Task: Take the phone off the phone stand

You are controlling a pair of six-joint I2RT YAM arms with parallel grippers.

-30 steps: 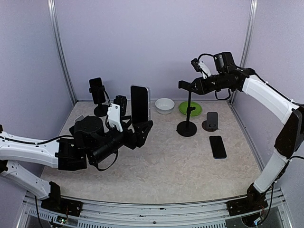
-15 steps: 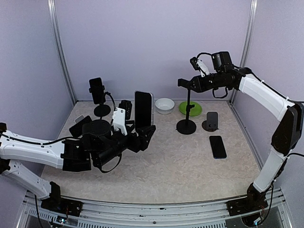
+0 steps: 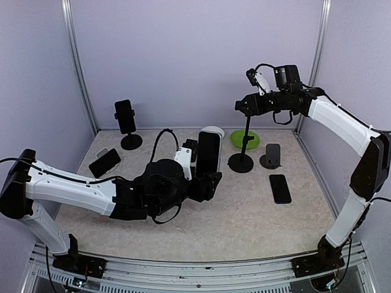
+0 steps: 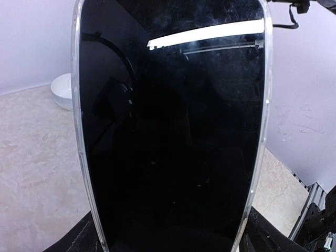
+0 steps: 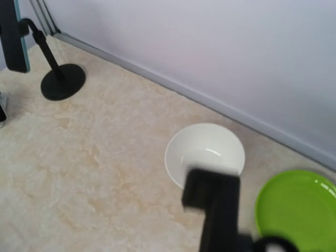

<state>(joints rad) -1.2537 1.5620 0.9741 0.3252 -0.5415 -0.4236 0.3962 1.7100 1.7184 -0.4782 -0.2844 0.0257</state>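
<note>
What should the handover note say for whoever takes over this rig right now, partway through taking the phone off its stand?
Left tool: shut on the black glass-fronted phone, held upright at mid-table.
Right tool: at the head of the tall black pole stand; open or shut cannot be told.
Done: the phone is off that stand and well apart from it.
To do: probably lay the phone on the beige table, release it, and back both arms away.
</note>
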